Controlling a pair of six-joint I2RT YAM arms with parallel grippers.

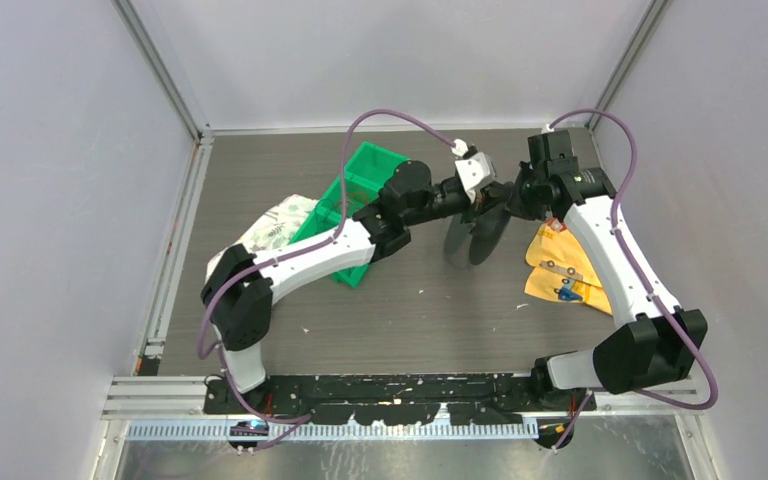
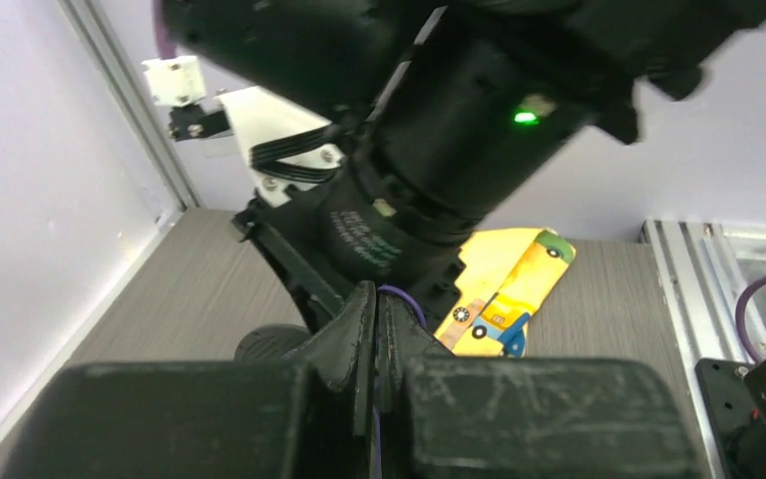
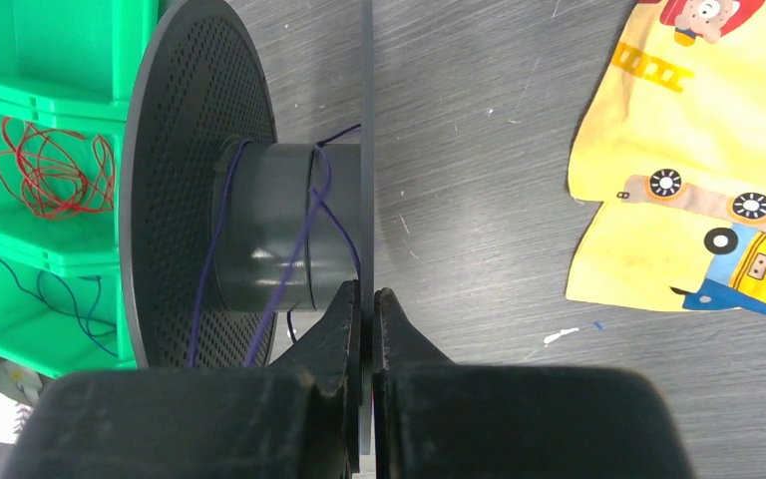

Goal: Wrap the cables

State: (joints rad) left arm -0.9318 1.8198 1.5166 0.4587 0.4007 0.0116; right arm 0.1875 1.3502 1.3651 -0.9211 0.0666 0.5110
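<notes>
From above, the two arms meet over the middle of the grey wood-patterned table (image 1: 410,310). The left gripper (image 1: 487,203) and the right gripper (image 1: 513,200) are close together at the black two-flanged plastic spool (image 1: 472,240), whose flanges stand upright. A green plastic bin with compartments (image 1: 360,170) is to the left of the spool, and a yellow printed cloth (image 1: 550,262) lies to the right of it.

In the left wrist view, the jaws of the left gripper are pressed together. A thin purple cable (image 2: 411,302) comes out from between the tips.

In the right wrist view, the jaws of the right gripper are almost together and pinch the edge of one spool flange. The thin purple cable makes a few loose turns around the grey hub. A red wire (image 3: 50,170) and a blue wire (image 3: 60,294) lie in separate compartments of the bin.
</notes>
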